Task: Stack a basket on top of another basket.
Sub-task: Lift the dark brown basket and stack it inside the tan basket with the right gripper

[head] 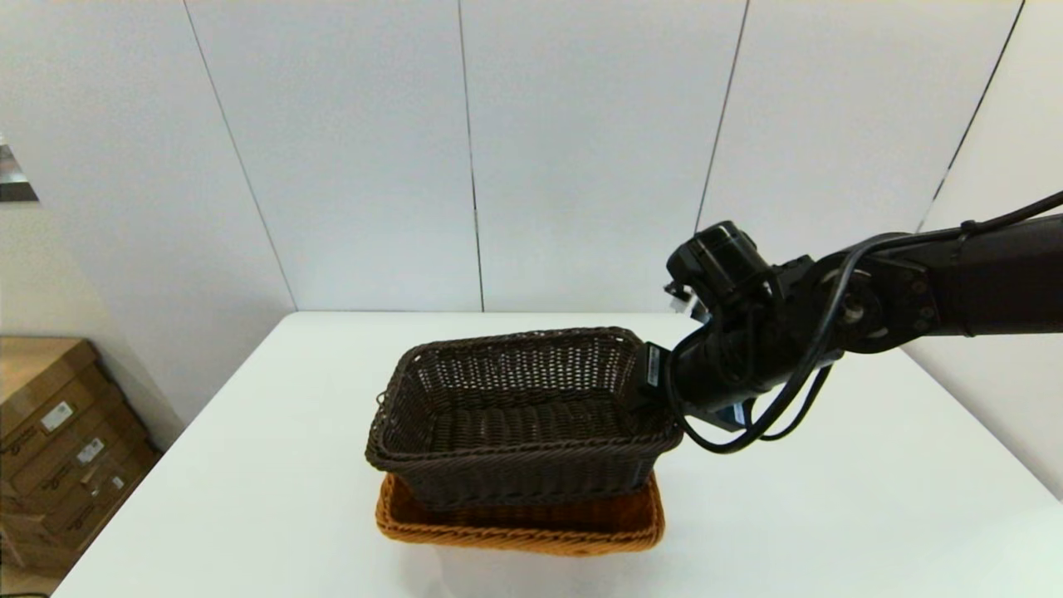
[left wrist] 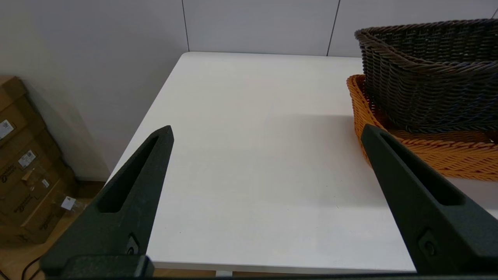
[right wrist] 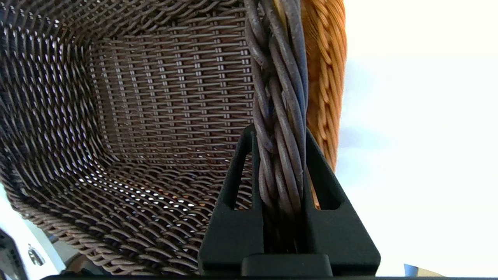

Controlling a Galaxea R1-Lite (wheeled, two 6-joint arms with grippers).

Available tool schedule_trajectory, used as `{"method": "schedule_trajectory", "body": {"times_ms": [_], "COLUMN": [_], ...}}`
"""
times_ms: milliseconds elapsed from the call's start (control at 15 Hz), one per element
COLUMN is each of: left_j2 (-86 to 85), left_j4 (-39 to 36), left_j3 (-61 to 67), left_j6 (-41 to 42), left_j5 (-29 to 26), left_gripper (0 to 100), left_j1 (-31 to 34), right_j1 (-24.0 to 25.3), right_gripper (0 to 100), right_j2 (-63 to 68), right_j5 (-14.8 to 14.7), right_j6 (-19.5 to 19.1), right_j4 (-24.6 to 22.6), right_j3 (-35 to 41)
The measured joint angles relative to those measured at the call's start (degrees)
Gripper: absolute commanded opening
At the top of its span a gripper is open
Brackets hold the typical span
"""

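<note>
Two baskets sit together; the dark basket [head: 519,415] rests in the orange basket [head: 521,525], a bit toward the wall and tipped; the right gripper [right wrist: 279,155] pinches the dark basket's right rim, so that basket lies to the gripper's left, long side running left to right; the left gripper [left wrist: 266,136], fingers wide, waits left of the orange basket, holding nothing.

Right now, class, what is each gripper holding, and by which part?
The right gripper pinches the dark brown basket by its rolled rim; the left gripper holds nothing.
</note>
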Motion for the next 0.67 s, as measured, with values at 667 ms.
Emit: {"method": "schedule_trajectory", "body": {"times_ms": [667], "left_j2": [0.0], "left_j4": [0.0], "left_j3": [0.0], "left_j6": [0.0], "left_j5": [0.02], "left_gripper": [100], "left_j1": [0.0], "right_j1": [0.49], "right_gripper": [0], "right_j2": [1.66], "right_j5": [0.33], "right_j6": [2.95], "right_j4": [-2.35], "right_j3": [1.18]}}
